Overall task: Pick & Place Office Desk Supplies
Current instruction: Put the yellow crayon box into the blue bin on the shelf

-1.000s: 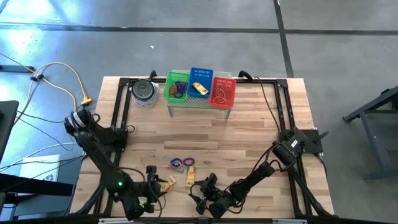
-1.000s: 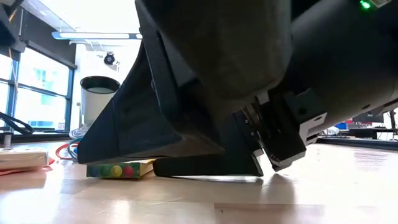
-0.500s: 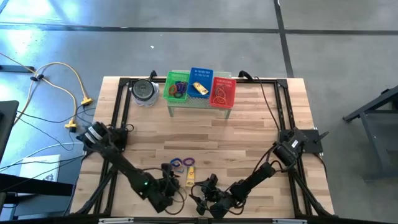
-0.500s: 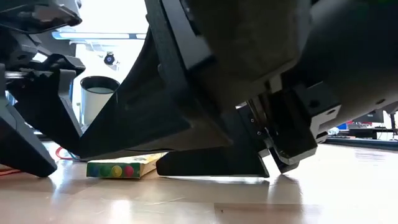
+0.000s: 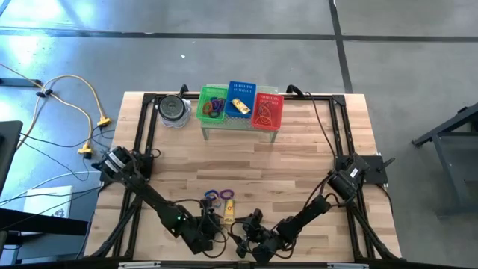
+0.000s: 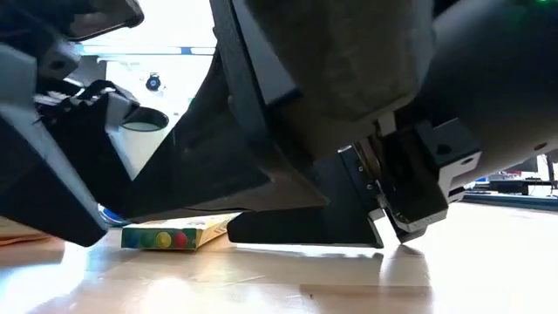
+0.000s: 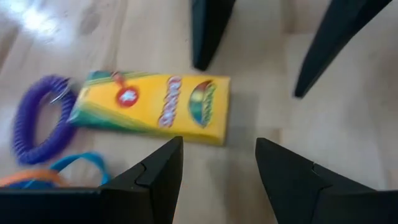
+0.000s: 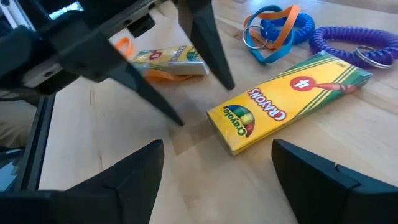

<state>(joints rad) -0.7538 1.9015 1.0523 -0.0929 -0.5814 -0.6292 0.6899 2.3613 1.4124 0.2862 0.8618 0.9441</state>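
- So, counting: two yellow crayon boxes near the front of the tabletop [image 5: 314, 149]. One crayon box [image 8: 287, 99] lies flat between the two grippers; a second crayon box [image 8: 169, 57] sits farther off with an orange band [image 8: 163, 74] under it.
- One purple coil loop [image 8: 351, 43], one blue coil loop [image 8: 283, 28] with orange bands on it, both just beside the first box.
- Three baskets at the back: green basket [image 5: 213, 105], blue basket [image 5: 240, 98], red basket [image 5: 268, 109], each with stuff inside, too small to tell apart. One round tin [image 5: 173, 109] beside the green one.
- Left gripper [image 7: 219, 162]: fingers spread apart, nothing between them, hovering just short of the box.
- Right gripper [image 8: 217, 165]: fingers wide apart, empty too, facing the same box.
- Low view is mostly blocked by dark arm parts; only an end of a box peeks out.
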